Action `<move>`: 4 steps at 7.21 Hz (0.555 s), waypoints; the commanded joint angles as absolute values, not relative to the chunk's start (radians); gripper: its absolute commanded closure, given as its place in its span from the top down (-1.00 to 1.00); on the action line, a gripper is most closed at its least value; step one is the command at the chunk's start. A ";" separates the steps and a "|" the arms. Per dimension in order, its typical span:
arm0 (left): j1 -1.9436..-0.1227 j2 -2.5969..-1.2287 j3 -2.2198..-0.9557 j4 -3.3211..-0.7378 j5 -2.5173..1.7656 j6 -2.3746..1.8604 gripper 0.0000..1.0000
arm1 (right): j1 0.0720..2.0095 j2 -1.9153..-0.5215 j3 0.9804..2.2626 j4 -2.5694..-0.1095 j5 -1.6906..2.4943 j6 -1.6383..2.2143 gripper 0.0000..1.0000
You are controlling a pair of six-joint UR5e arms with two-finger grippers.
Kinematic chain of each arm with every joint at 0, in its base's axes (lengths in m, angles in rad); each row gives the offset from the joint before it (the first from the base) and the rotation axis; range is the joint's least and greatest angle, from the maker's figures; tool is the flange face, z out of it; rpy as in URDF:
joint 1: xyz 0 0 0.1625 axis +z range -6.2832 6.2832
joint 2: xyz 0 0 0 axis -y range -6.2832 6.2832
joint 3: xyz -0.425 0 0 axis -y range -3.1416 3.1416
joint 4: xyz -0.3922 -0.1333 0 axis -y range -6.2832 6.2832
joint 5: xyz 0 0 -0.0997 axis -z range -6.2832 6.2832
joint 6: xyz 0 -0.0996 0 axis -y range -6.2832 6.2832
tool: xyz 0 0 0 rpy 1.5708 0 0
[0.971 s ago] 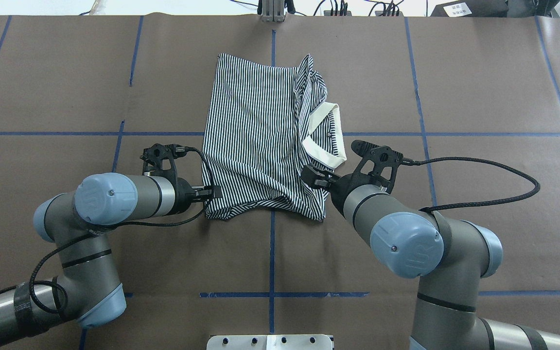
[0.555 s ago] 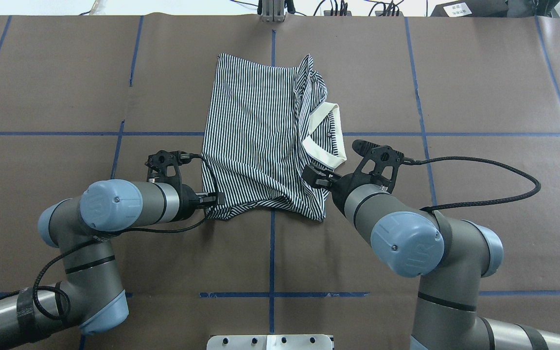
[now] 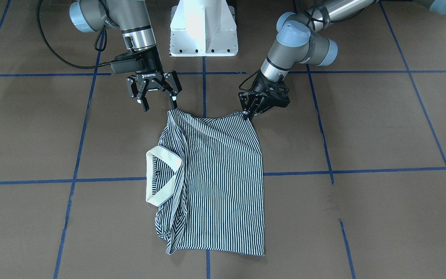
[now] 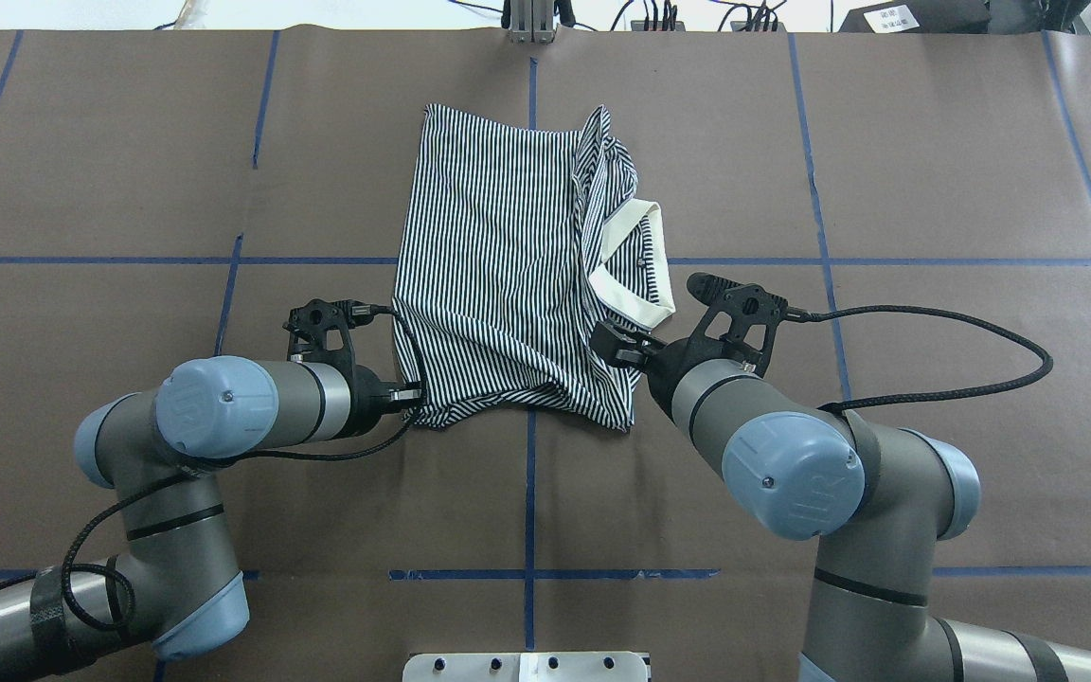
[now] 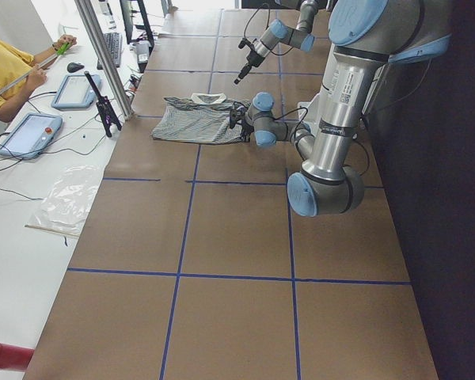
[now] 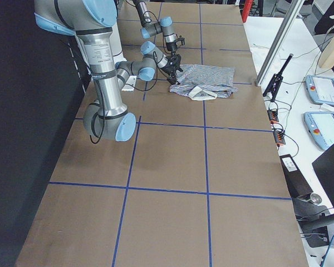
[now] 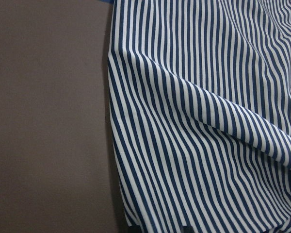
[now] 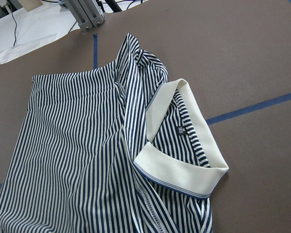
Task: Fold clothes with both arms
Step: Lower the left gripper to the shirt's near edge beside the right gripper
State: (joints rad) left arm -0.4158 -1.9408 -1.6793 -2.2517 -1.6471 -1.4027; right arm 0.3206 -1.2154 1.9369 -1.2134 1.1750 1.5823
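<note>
black jaws on my left gripper [image 3: 247, 113] are closing on the near corner of the polo shirt [image 3: 223, 174], and that corner is drawn into a small peak toward the tool. in the left wrist view i get only navy-and-white stripes close up, creased in a diagonal ridge, with bare brown table [image 7: 43, 121] beside them.

my right gripper [image 3: 159, 104] is spread wide. one fingertip hovers well above the shirt's other near corner, and it does not touch the cloth. the right wrist view looks out over the cream collar [image 8: 179, 170], with a small black label inside it.

outward from there, the left arm [image 4: 223, 407] lies low and reaches in from the side, while the right arm [image 4: 792, 474] comes in at an angle. the shirt lies folded to a narrow panel in the middle of the table [image 4: 934, 170], straddling the crossing blue tape lines [image 4: 81, 260], collar turned to the robot's right side. the white pedestal [image 3: 203, 27] stands between the two arms.
</note>
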 commanded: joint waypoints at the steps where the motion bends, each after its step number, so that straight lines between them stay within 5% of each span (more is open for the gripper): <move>1: -0.420 -1.910 -1.709 -2.252 -1.647 -1.390 -1.00 | 0.319 -1.216 1.925 -1.215 1.177 1.610 1.00; 4: -0.416 -1.799 -1.810 -2.252 -1.649 -1.359 -1.00 | 0.302 -1.200 1.866 -1.215 1.200 1.759 0.82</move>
